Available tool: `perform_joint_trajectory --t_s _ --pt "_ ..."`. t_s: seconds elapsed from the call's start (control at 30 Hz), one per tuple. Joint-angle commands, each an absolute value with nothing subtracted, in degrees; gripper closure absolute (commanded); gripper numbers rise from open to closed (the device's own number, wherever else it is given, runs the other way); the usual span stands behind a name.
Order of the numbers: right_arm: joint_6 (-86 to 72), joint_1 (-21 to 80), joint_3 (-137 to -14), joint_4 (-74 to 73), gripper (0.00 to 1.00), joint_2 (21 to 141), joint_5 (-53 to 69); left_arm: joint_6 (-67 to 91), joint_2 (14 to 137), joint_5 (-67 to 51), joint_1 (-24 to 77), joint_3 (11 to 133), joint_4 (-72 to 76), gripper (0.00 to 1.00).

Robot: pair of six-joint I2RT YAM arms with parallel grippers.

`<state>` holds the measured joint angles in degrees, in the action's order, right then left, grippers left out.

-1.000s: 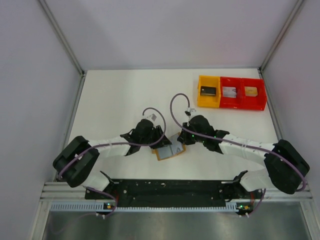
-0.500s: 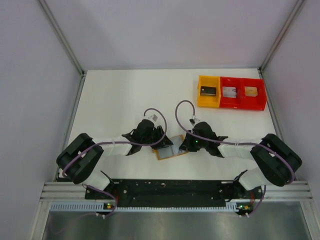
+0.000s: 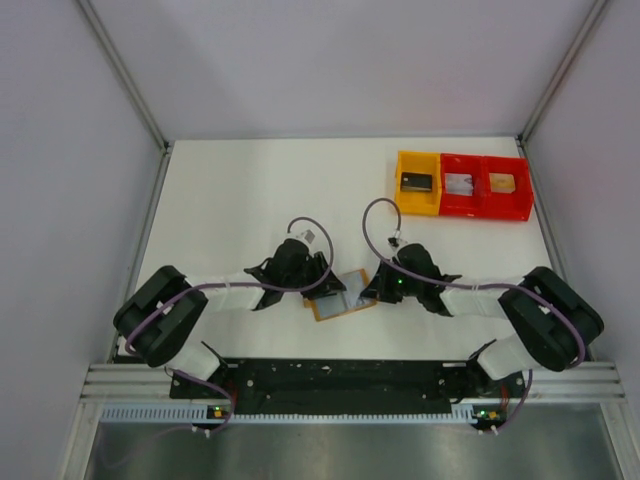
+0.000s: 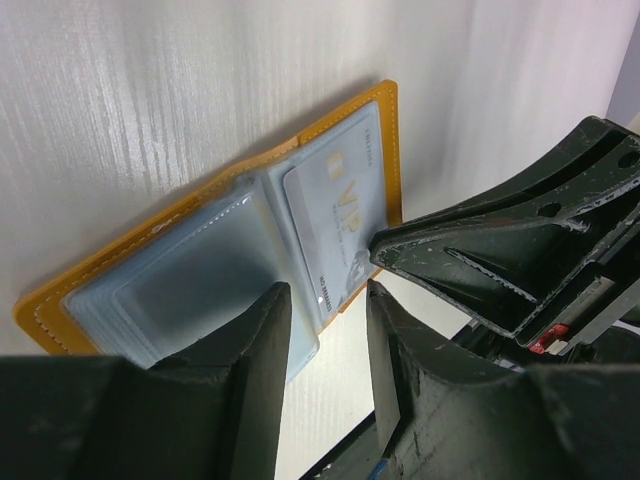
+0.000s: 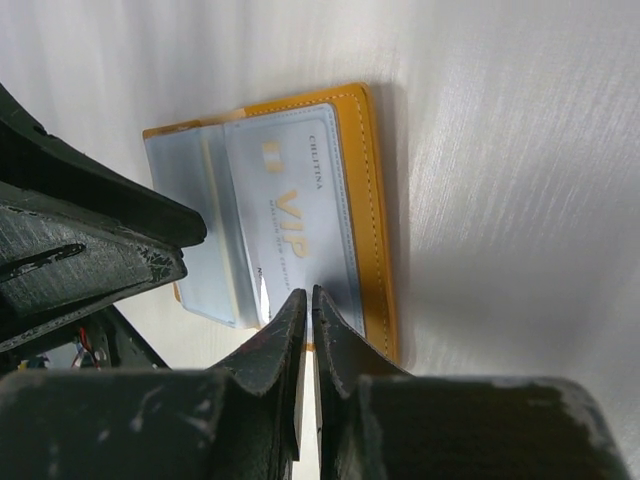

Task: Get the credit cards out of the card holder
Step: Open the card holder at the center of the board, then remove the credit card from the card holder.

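Credit card (image 5: 295, 205) tucked inside opened card holder (image 5: 378, 200). At holder's right edge, right gripper (image 5: 307, 296) pinched shut against card's rim. At holder's left, left gripper (image 4: 325, 302) partly open over sleeve corner. Well beyond holder, trays (image 3: 440, 182).

Card holder (image 3: 340, 302) tight between left jaws and right jaws; bare table (image 3: 250, 200) beyond.

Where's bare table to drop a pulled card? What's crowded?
Free: wide table patch left of the yellow tray, beyond the left gripper; smaller strip between the red trays and right gripper. Crowded: near centre, both grippers flank the card holder.
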<state>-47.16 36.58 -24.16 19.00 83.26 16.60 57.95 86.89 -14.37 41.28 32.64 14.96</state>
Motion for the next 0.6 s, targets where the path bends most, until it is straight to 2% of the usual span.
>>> perform_joint_trajectory --t_s 0.0,0.57 --pt "-43.95 35.69 -27.68 15.83 0.95 80.86 15.30 56.52 86.48 -15.12 41.04 36.03 14.51 0.59" --pt "-40.43 34.28 -30.76 11.86 0.94 85.16 15.12 55.28 90.88 -14.77 41.13 38.15 12.92 0.60"
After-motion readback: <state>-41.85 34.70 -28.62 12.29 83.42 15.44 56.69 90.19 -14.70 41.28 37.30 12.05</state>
